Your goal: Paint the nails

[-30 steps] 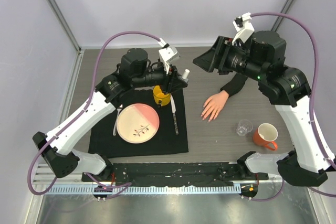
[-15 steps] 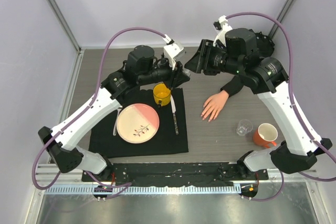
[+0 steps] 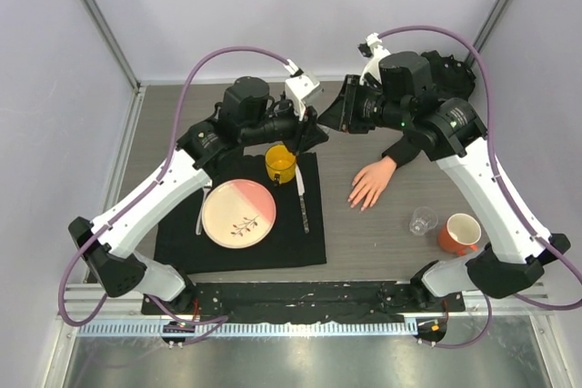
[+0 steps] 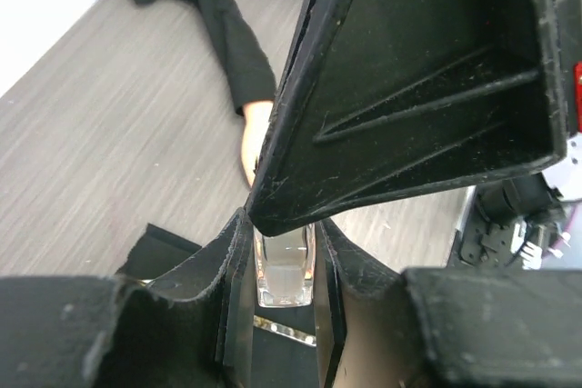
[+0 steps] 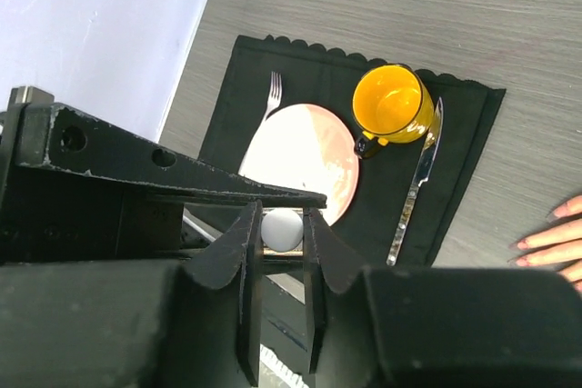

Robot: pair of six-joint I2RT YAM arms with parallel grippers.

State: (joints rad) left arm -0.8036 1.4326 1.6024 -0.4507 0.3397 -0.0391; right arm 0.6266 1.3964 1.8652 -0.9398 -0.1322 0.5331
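The grey worktop point(image 3: 382, 243) carries everything. The left arm point(image 3: 164, 193) and right arm point(image 3: 496, 197) rise from the near edge and meet above the far middle.

A black mat point(image 3: 182, 247) lies left of centre. Right of it, apart from its edge, the hand point(image 3: 370, 184) rests palm down. Its fingers are spread and point near-left, and its black sleeve point(image 3: 406, 147) runs far-right under the right arm.

On the mat sit a pink-and-cream plate point(image 3: 238, 212) and, just beyond it, a yellow mug point(image 3: 280, 165). An orange mug point(image 3: 460, 233) stands near right, with a clear glass point(image 3: 422, 221) just to its left. A knife point(image 3: 303, 206) lies right of the plate and a fork point(image 5: 273, 88) left of it.

The left tool point(image 4: 284, 243) pinches a small clear bottle point(image 4: 284, 274) between its fingers, held in the air above the far edge of the mat. The right tool point(image 5: 282, 215) is pressed in on the bottle's white cap point(image 5: 283, 232), its fingers touching both sides.

The nails point(image 5: 522, 244) are at the tips of the hand's fingers on the worktop, well apart from both tools.
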